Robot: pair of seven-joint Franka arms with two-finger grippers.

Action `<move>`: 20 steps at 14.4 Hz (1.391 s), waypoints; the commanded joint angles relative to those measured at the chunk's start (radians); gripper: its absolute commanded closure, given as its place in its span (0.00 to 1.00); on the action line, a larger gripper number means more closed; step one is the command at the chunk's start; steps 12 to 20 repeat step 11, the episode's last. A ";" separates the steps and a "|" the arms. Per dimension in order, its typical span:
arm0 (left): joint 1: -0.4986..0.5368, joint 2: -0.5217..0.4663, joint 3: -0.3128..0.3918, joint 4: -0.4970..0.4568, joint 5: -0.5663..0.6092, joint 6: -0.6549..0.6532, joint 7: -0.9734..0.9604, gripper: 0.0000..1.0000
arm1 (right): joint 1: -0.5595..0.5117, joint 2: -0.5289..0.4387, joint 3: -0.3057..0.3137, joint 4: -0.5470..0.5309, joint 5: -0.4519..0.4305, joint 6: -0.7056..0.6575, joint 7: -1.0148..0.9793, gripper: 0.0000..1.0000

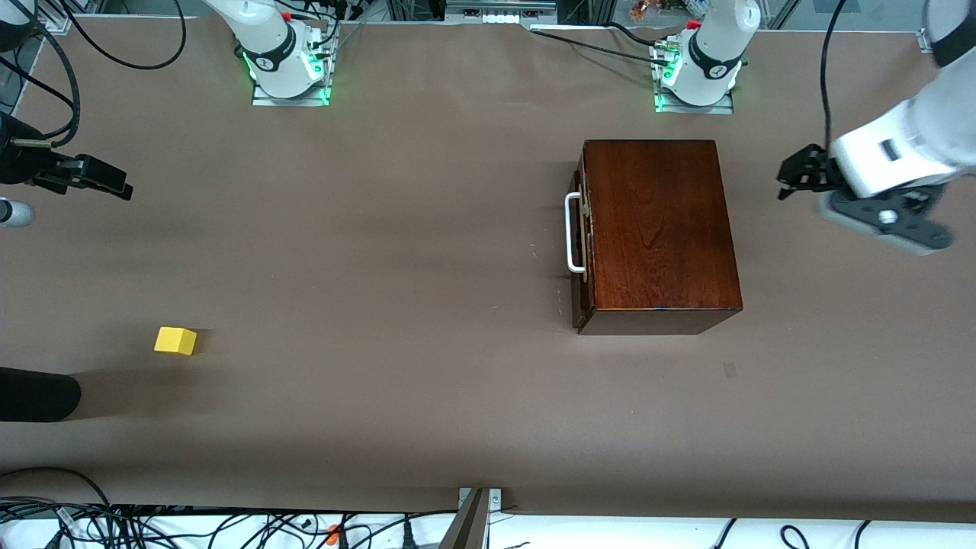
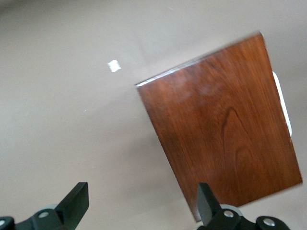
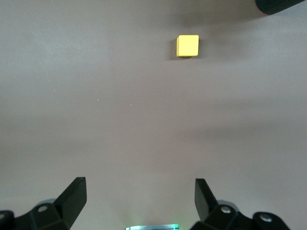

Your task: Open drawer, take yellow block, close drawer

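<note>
The dark mahogany box (image 1: pixel 656 229) stands toward the left arm's end of the table. Its drawer front (image 1: pixel 585 259) sits flush in the box, with the white handle (image 1: pixel 573 232) facing the right arm's end. The yellow block (image 1: pixel 175 341) lies on the bare table toward the right arm's end. My left gripper (image 1: pixel 793 179) hovers open and empty over the table beside the box's closed back. In the left wrist view the left gripper (image 2: pixel 142 196) looks down past the box (image 2: pixel 225 129). My right gripper (image 1: pixel 114 183) hangs open over the table edge; in its wrist view the right gripper (image 3: pixel 140 191) holds nothing and the block (image 3: pixel 187 46) lies well off.
A black rounded object (image 1: pixel 38 394) reaches in at the table's edge close to the block. The two arm bases (image 1: pixel 290 69) (image 1: pixel 698 72) stand along the table edge farthest from the front camera. Cables (image 1: pixel 229 526) hang past the nearest edge. A small mark (image 1: pixel 730 370) is on the cloth.
</note>
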 commanded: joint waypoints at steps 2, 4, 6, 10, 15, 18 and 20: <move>-0.090 -0.175 0.125 -0.279 -0.013 0.204 -0.218 0.00 | 0.000 -0.012 -0.002 -0.007 0.018 0.006 0.001 0.00; -0.085 -0.177 0.128 -0.313 -0.017 0.201 -0.215 0.00 | 0.000 -0.010 -0.001 -0.007 0.018 0.006 0.001 0.00; -0.076 -0.163 0.127 -0.301 -0.037 0.171 -0.212 0.00 | 0.000 -0.012 -0.001 -0.007 0.018 0.002 0.001 0.00; -0.079 -0.142 0.116 -0.268 -0.039 0.155 -0.196 0.00 | 0.000 -0.010 -0.001 -0.007 0.018 0.006 0.001 0.00; -0.081 -0.140 0.116 -0.260 -0.039 0.154 -0.196 0.00 | 0.000 -0.010 -0.001 -0.008 0.018 0.006 0.001 0.00; -0.081 -0.140 0.116 -0.260 -0.039 0.154 -0.196 0.00 | 0.000 -0.010 -0.001 -0.008 0.018 0.006 0.001 0.00; -0.081 -0.140 0.116 -0.260 -0.039 0.154 -0.196 0.00 | 0.000 -0.010 -0.001 -0.008 0.018 0.006 0.001 0.00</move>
